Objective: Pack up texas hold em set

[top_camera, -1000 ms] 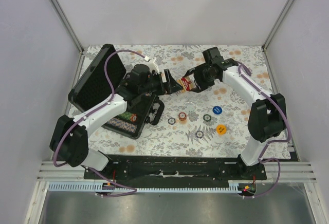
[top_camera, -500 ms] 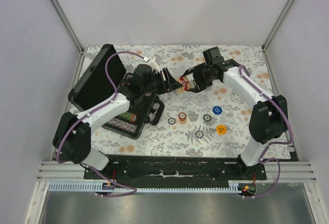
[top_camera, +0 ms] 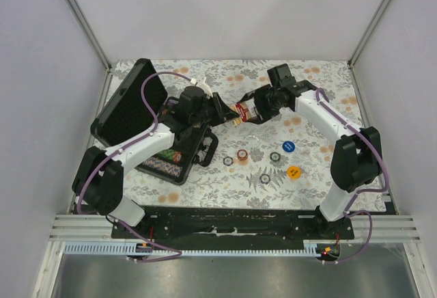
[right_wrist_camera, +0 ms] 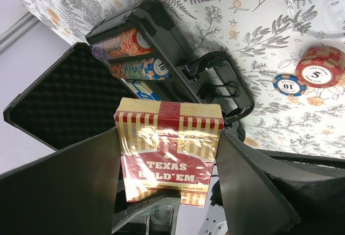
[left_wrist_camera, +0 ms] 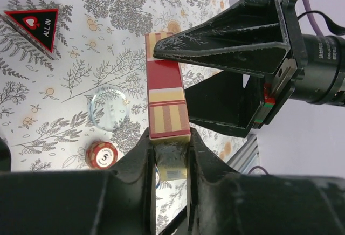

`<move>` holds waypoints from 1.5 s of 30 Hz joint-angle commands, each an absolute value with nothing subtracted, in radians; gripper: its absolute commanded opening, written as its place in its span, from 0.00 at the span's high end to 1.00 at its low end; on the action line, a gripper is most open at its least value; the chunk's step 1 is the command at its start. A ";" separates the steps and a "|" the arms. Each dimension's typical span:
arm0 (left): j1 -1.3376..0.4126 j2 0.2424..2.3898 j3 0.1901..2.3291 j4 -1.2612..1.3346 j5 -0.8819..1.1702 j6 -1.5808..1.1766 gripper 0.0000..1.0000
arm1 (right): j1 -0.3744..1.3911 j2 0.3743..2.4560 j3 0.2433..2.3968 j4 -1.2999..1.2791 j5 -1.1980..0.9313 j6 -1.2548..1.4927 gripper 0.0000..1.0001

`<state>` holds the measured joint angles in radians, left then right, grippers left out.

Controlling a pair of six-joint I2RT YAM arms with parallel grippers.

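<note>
card deck point(top_camera: 240, 111) is in the air between the two arms, just right of the open case point(top_camera: 130, 103). right fingers point(right_wrist_camera: 81, 181) clamp its long sides, left fingers point(left_wrist_camera: 144, 154) pinch one end. loose chips point(top_camera: 242, 154) lie on the surface point(top_camera: 205, 182).

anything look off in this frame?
Nothing damaged or spilled. Oddest thing: the card deck is clamped by both the left pincer and the right pincer at once, one at each end, beside the open case. Loose chips lie scattered on the cloth, outside the case.
</note>
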<state>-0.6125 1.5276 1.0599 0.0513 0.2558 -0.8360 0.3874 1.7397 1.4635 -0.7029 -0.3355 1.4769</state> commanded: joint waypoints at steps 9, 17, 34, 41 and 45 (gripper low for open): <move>-0.621 1.450 1.075 0.034 0.180 -0.825 0.98 | 0.403 1.648 1.428 -0.672 -0.273 1.286 0.02; -0.617 1.309 1.028 -0.199 -0.041 -0.796 0.98 | 0.353 1.542 1.359 -0.670 -0.084 1.175 0.02; -0.393 1.049 0.761 -0.267 -0.126 -1.172 0.98 | 0.245 1.471 1.273 -0.672 -0.083 1.063 0.02; -0.368 1.110 0.750 -0.229 -0.071 -1.264 0.98 | 0.238 1.494 1.261 -0.666 -0.155 1.086 0.02; -0.367 1.149 0.749 -0.222 -0.037 -1.299 0.98 | 0.233 1.497 1.258 -0.666 -0.175 1.085 0.02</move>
